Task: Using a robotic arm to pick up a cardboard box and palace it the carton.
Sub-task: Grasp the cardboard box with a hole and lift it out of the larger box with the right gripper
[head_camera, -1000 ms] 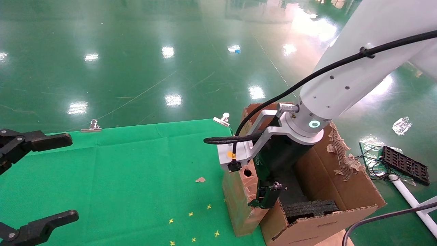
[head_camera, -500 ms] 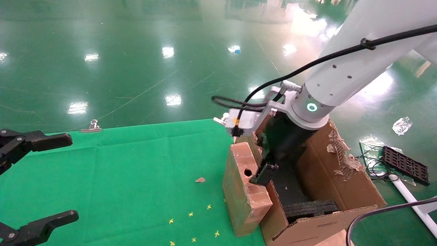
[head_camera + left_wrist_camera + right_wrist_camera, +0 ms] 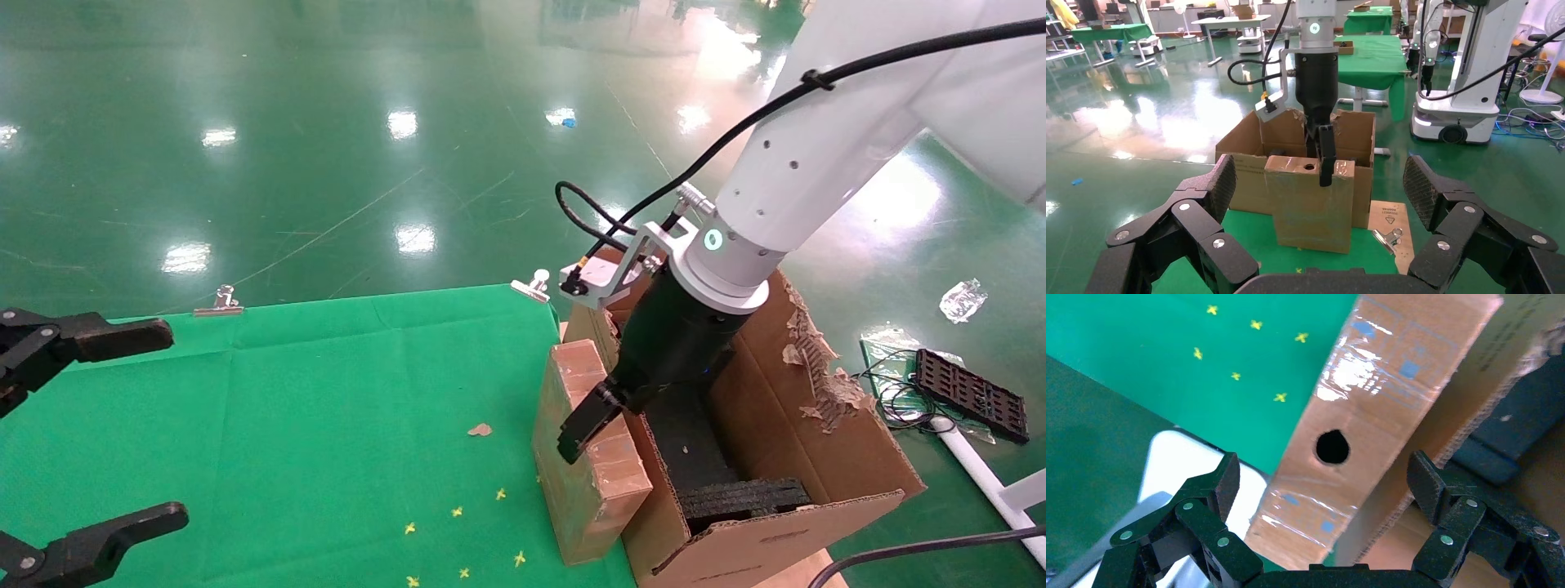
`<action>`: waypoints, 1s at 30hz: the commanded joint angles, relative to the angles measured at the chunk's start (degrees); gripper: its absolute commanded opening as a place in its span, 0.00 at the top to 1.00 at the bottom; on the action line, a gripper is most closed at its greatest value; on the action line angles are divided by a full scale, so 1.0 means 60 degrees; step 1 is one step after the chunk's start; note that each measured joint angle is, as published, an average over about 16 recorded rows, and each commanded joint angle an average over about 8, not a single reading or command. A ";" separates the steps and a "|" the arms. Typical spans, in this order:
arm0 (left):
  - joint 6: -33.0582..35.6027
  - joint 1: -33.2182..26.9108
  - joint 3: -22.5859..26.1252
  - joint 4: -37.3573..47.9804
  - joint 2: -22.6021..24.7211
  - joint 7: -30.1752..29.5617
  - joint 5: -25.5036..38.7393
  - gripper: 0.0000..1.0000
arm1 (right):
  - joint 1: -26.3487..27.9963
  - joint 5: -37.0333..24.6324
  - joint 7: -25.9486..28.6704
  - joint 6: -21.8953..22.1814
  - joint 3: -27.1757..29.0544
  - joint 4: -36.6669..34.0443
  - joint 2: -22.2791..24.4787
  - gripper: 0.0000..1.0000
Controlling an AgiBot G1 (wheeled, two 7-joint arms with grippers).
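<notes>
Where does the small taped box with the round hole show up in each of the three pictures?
Head view: the small taped box stands at the green cloth's right edge, against the big carton, under the right gripper.
Left wrist view: the box is centre frame, in front of the carton.
Right wrist view: it fills the middle, between the open fingers.
Shared landmark: the round hole in its top.

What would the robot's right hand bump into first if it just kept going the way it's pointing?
Most likely the small cardboard box. The right hand is open and aimed down at the box's narrow taped top, the face with the round hole, its fingers spread either side. How close it is remains unclear.
</notes>
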 commanded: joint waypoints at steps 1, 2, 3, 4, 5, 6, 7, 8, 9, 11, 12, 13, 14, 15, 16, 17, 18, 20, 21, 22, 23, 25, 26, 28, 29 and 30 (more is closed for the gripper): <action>-0.0001 0.0000 0.0001 0.0000 -0.0001 0.0001 -0.0001 0.00 | -0.0075 0.0165 0.0029 0.0002 -0.0095 -0.0419 -0.0137 0.05; -0.0001 0.0000 0.0002 0.0000 -0.0001 0.0001 -0.0001 0.00 | -0.0100 0.0188 0.0021 0.0014 -0.0139 -0.0547 -0.0200 0.12; -0.0001 -0.0001 0.0003 0.0000 -0.0001 0.0001 -0.0002 0.00 | -0.0123 0.0200 0.0013 0.0025 -0.0184 -0.0664 -0.0262 0.23; -0.0001 -0.0001 0.0003 0.0000 -0.0001 0.0002 -0.0002 0.00 | -0.0144 0.0205 0.0008 0.0036 -0.0226 -0.0766 -0.0323 0.35; -0.0002 -0.0001 0.0004 0.0000 -0.0002 0.0002 -0.0003 0.00 | -0.0165 0.0209 0.0002 0.0047 -0.0266 -0.0860 -0.0381 0.48; -0.0002 -0.0001 0.0005 0.0000 -0.0002 0.0002 -0.0003 0.01 | -0.0184 0.0202 -0.0003 0.0061 -0.0308 -0.0943 -0.0439 0.60; -0.0002 -0.0001 0.0005 0.0000 -0.0002 0.0003 -0.0004 0.02 | -0.0200 0.0186 -0.0003 0.0077 -0.0349 -0.1012 -0.0494 0.73; -0.0003 -0.0001 0.0006 0.0000 -0.0002 0.0003 -0.0004 0.07 | -0.0218 0.0167 0.0004 0.0095 -0.0389 -0.1075 -0.0548 0.85; -0.0003 -0.0001 0.0007 0.0000 -0.0003 0.0003 -0.0004 0.13 | -0.0237 0.0147 0.0015 0.0112 -0.0428 -0.1130 -0.0597 0.93; -0.0003 -0.0002 0.0008 0.0000 -0.0003 0.0004 -0.0005 0.29 | -0.0268 0.0092 0.0053 0.0147 -0.0502 -0.1215 -0.0685 1.00; -0.0004 -0.0002 0.0008 0.0000 -0.0004 0.0004 -0.0006 0.39 | -0.0282 0.0061 0.0076 0.0166 -0.0537 -0.1247 -0.0725 1.00; -0.0004 -0.0002 0.0009 0.0000 -0.0004 0.0005 -0.0006 0.50 | -0.0297 0.0030 0.0100 0.0183 -0.0570 -0.1270 -0.0759 1.00; -0.0004 -0.0002 0.0010 0.0000 -0.0004 0.0005 -0.0007 0.62 | -0.0313 0.0006 0.0125 0.0199 -0.0600 -0.1290 -0.0790 1.00; -0.0005 -0.0002 0.0010 0.0000 -0.0004 0.0005 -0.0007 0.73 | -0.0331 -0.0013 0.0146 0.0212 -0.0626 -0.1306 -0.0816 1.00; -0.0005 -0.0002 0.0011 0.0000 -0.0005 0.0006 -0.0008 0.80 | -0.0348 -0.0027 0.0163 0.0221 -0.0649 -0.1318 -0.0837 1.00; -0.0005 -0.0003 0.0012 0.0000 -0.0005 0.0006 -0.0008 0.87 | -0.0366 -0.0040 0.0177 0.0229 -0.0670 -0.1328 -0.0857 1.00; -0.0005 -0.0003 0.0012 0.0000 -0.0005 0.0006 -0.0008 0.92 | -0.0383 -0.0049 0.0188 0.0237 -0.0690 -0.1337 -0.0875 1.00; -0.0006 -0.0003 0.0014 0.0000 -0.0006 0.0007 -0.0009 0.99 | -0.0420 -0.0054 0.0201 0.0245 -0.0722 -0.1351 -0.0902 1.00; -0.0006 -0.0003 0.0014 0.0000 -0.0006 0.0007 -0.0010 1.00 | -0.0438 -0.0054 0.0205 0.0247 -0.0737 -0.1358 -0.0914 1.00; -0.0006 -0.0003 0.0015 0.0000 -0.0006 0.0007 -0.0010 1.00 | -0.0454 -0.0051 0.0207 0.0248 -0.0749 -0.1367 -0.0923 1.00; -0.0007 -0.0003 0.0015 0.0000 -0.0006 0.0008 -0.0011 1.00 | -0.0468 -0.0046 0.0207 0.0248 -0.0760 -0.1375 -0.0932 1.00; -0.0007 -0.0004 0.0017 0.0000 -0.0007 0.0008 -0.0011 1.00 | -0.0490 -0.0035 0.0202 0.0247 -0.0781 -0.1393 -0.0945 1.00; -0.0008 -0.0004 0.0017 0.0000 -0.0007 0.0009 -0.0012 1.00 | -0.0497 -0.0030 0.0199 0.0245 -0.0790 -0.1401 -0.0950 1.00; -0.0008 -0.0004 0.0019 0.0000 -0.0008 0.0009 -0.0013 1.00 | -0.0506 -0.0019 0.0191 0.0243 -0.0806 -0.1416 -0.0957 1.00; -0.0008 -0.0004 0.0019 0.0000 -0.0008 0.0010 -0.0013 1.00 | -0.0509 -0.0014 0.0186 0.0243 -0.0814 -0.1422 -0.0959 1.00; -0.0009 -0.0004 0.0020 0.0000 -0.0008 0.0010 -0.0014 1.00 | -0.0511 -0.0008 0.0182 0.0243 -0.0822 -0.1428 -0.0959 1.00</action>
